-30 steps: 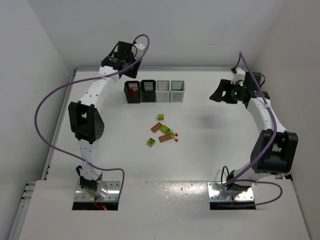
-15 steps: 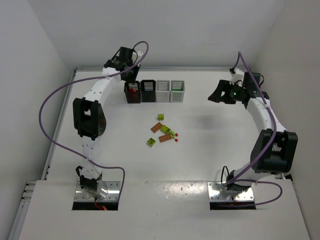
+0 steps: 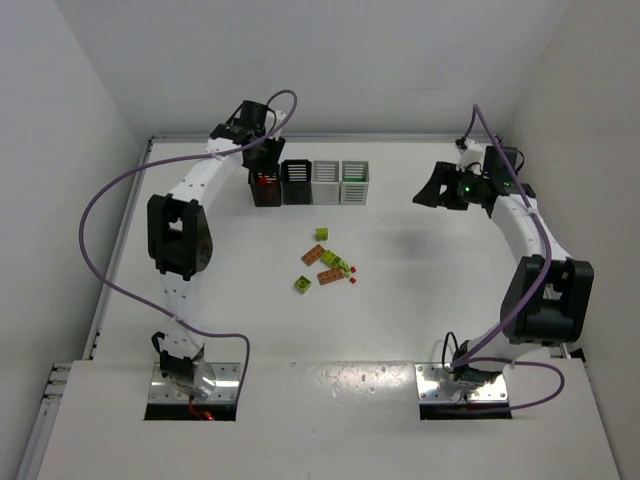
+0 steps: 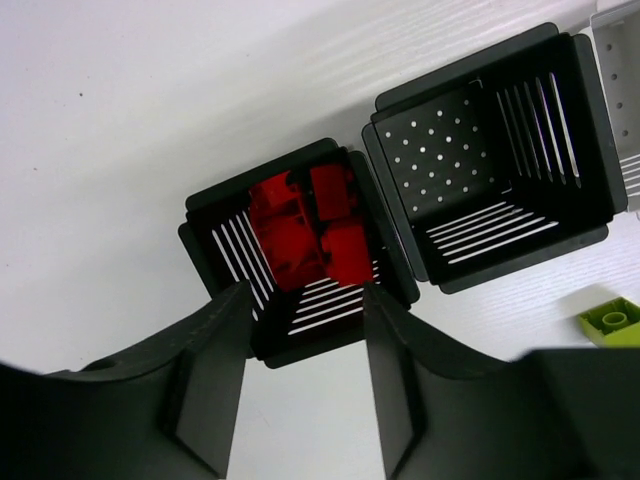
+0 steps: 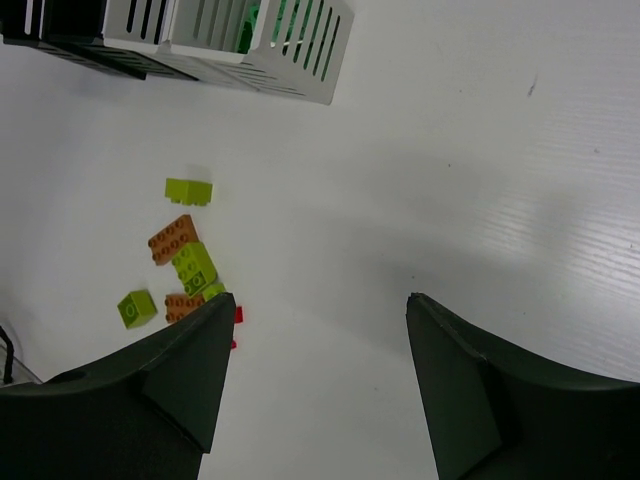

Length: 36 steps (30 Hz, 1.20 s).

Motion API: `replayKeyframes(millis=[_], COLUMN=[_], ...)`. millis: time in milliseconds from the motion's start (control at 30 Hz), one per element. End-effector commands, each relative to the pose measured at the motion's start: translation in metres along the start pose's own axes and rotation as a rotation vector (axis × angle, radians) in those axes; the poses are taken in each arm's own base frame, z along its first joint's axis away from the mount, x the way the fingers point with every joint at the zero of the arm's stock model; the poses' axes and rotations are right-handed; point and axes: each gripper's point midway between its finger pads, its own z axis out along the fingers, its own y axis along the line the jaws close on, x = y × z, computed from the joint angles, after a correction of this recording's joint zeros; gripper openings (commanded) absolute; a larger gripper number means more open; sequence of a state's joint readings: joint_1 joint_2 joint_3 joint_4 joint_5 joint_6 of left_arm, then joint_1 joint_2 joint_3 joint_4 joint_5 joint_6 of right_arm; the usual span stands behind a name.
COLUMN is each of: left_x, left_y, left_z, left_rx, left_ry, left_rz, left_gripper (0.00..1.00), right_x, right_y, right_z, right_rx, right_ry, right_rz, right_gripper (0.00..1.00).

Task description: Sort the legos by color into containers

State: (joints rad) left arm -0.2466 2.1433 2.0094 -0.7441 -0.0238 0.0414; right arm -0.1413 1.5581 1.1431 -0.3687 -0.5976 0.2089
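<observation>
Four bins stand in a row at the back: a black bin [image 3: 265,187] with several red legos [image 4: 305,230] in it, an empty black bin [image 3: 297,182], a white bin [image 3: 326,183] and a white bin [image 3: 355,183] with green legos [image 5: 248,25]. Loose legos [image 3: 330,264] lie mid-table: yellow-green [image 5: 188,190], orange [image 5: 172,238] and small red [image 5: 237,315] ones. My left gripper [image 3: 264,156] hangs open and empty just above the red bin's near wall [image 4: 305,345]. My right gripper [image 3: 428,190] is open and empty above bare table [image 5: 315,340], right of the pile.
The empty black bin [image 4: 490,160] touches the red bin's right side. One yellow-green brick [image 4: 612,322] lies alone in front of the bins. White walls close in the table at the back, left and right.
My left gripper has moved down, from behind the bins to over the black bin with the red legos. My right gripper has shifted slightly left.
</observation>
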Motion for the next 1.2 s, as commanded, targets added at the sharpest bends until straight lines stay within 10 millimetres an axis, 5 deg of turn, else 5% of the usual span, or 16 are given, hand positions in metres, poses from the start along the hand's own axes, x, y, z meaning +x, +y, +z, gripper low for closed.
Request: replayKeyframes(millis=[0, 100, 133, 200, 300, 333, 400, 433, 533, 867, 1033, 1167], left_x=[-0.013, -0.018, -0.028, -0.029, -0.029, -0.009, -0.020, -0.005, -0.001, 0.011, 0.014, 0.014], left_y=[0.009, 0.007, 0.004, -0.017, -0.041, -0.049, -0.054, -0.057, -0.052, -0.036, -0.027, -0.023], left_z=[-0.015, -0.019, -0.034, -0.045, -0.077, -0.075, -0.109, -0.108, -0.128, -0.166, -0.173, -0.173], left_rx=[-0.022, -0.006, 0.013, 0.138, 0.193, 0.203, 0.229, 0.244, 0.264, 0.209, 0.175, 0.168], left_ry=[-0.047, -0.068, -0.104, -0.133, -0.207, -0.182, -0.299, -0.281, -0.318, -0.364, -0.362, -0.361], left_rz=[-0.026, -0.026, -0.025, 0.013, 0.104, 0.119, 0.132, 0.117, 0.071, 0.014, 0.022, 0.016], left_gripper=[0.55, 0.55, 0.55, 0.53, 0.51, 0.51, 0.51, 0.51, 0.51, 0.51, 0.51, 0.51], right_x=[-0.003, -0.003, -0.003, 0.008, 0.051, 0.073, 0.092, 0.111, 0.135, 0.155, 0.175, 0.172], right_y=[0.006, 0.005, 0.007, 0.012, 0.033, 0.041, 0.051, 0.060, 0.073, 0.099, 0.094, 0.094], right_z=[0.002, 0.003, 0.002, 0.003, 0.004, 0.004, 0.001, 0.002, 0.005, 0.052, 0.069, 0.084], right_rx=[-0.035, -0.035, -0.046, -0.067, -0.191, -0.229, -0.252, -0.277, -0.276, -0.143, -0.058, -0.003], right_ry=[-0.011, -0.011, -0.011, 0.029, 0.179, 0.246, 0.288, 0.331, 0.380, 0.445, 0.506, 0.494], right_rz=[-0.030, -0.048, -0.048, -0.073, -0.131, -0.171, -0.241, -0.305, -0.423, -0.547, -0.554, -0.579], right_gripper=[0.70, 0.70, 0.70, 0.68, 0.62, 0.60, 0.58, 0.58, 0.58, 0.47, 0.47, 0.47])
